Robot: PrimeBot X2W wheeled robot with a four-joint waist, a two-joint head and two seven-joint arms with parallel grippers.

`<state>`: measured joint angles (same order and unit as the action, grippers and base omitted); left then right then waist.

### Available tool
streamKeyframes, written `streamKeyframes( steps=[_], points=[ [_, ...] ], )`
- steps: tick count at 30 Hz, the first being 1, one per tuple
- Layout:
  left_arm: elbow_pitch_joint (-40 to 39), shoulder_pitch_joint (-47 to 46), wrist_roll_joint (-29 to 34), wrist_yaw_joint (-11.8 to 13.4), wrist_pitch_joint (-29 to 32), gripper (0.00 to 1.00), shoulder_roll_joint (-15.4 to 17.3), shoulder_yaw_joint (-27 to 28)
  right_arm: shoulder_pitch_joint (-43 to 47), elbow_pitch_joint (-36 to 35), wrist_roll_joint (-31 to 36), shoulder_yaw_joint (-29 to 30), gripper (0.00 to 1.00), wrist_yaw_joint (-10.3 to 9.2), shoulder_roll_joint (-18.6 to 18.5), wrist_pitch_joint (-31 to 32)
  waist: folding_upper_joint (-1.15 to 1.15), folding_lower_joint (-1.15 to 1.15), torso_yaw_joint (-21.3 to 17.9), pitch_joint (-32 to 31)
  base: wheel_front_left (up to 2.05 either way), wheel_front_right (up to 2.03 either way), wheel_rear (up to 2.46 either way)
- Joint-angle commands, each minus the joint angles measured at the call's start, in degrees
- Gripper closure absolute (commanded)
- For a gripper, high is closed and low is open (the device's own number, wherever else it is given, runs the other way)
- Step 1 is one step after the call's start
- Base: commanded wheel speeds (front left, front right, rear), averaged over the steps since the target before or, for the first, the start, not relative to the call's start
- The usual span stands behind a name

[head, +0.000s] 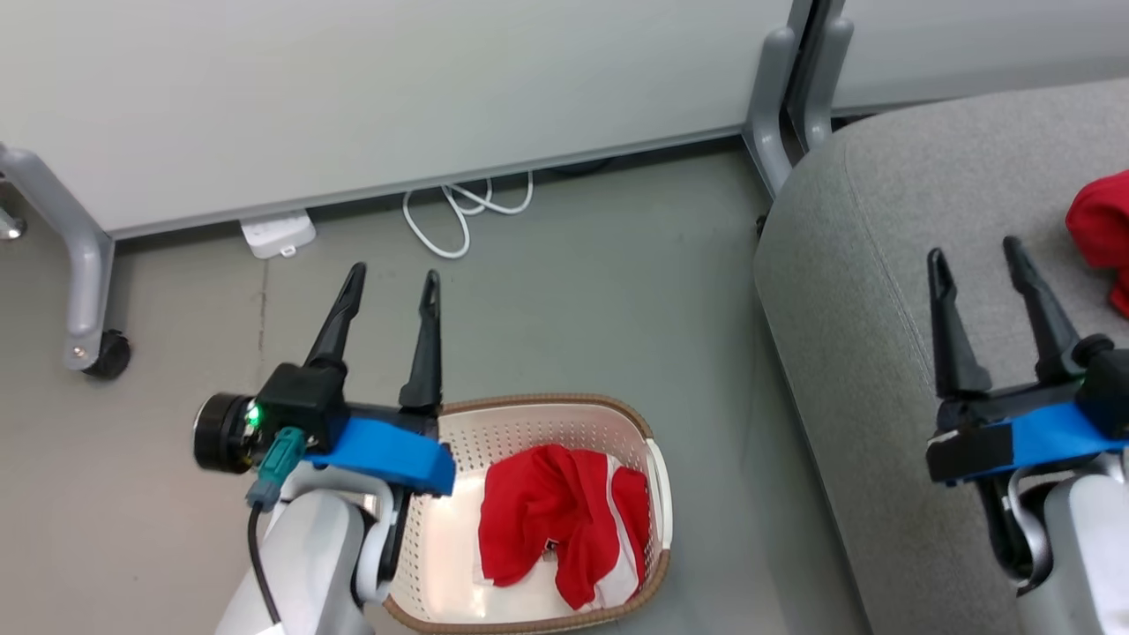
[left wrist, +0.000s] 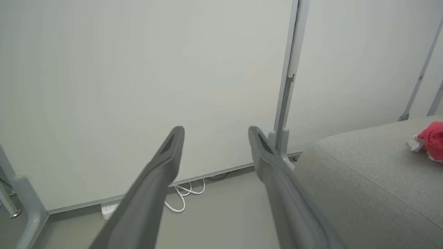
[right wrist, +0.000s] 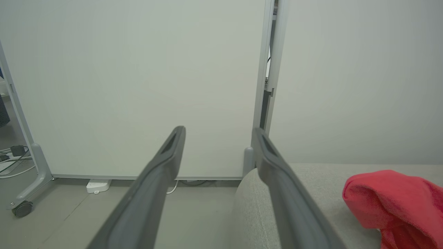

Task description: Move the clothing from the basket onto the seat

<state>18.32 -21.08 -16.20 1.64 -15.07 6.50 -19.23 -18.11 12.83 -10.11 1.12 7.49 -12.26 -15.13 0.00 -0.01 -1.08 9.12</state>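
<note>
A crumpled red garment with white trim [head: 564, 525] lies inside the cream basket [head: 657, 494] on the floor, at the bottom middle of the head view. My left gripper [head: 392, 287] hangs open and empty above the basket's left end, fingers pointing at the wall. A second red garment [head: 1102, 234] lies on the grey seat [head: 882, 265] at the right edge; it shows too in the right wrist view [right wrist: 394, 204] and the left wrist view [left wrist: 431, 140]. Over the seat, left of that garment, my right gripper [head: 975, 256] stands open with nothing in it.
White partition panels [head: 397, 88] on grey wheeled legs [head: 84, 265] close off the back. A white power strip [head: 278, 234] and a looped white cable [head: 463, 212] lie at their foot. Bare grey floor [head: 600, 291] separates the basket, panels and seat.
</note>
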Motion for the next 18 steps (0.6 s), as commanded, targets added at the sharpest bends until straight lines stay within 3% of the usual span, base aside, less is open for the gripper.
streamKeyframes(
  steps=[1, 8, 18],
  points=[
    [-0.5, 1.1, 0.6, -0.3, -0.1, 0.0, -0.2, 1.0, 1.4, 0.1, 0.1, -0.1, 0.0, 0.01, 0.5, 0.0, 0.0, 0.01, 0.8, -1.5, 0.0, 0.0, 0.0],
    [-2.6, 7.3, 3.8, -2.7, -0.1, 0.0, -1.4, 7.1, 5.4, 0.3, 0.2, -1.0, 0.0, 0.01, 2.9, 0.0, 0.0, 0.01, 1.2, -4.6, 0.0, 0.0, 0.0],
    [-4.3, 12.7, 6.7, -5.6, -0.1, 0.0, -3.1, 11.4, 9.8, 0.1, 0.0, -0.9, 0.0, 0.01, 4.9, 0.0, 0.0, 0.01, 1.0, -7.0, 0.0, 0.0, 0.0]
  ],
)
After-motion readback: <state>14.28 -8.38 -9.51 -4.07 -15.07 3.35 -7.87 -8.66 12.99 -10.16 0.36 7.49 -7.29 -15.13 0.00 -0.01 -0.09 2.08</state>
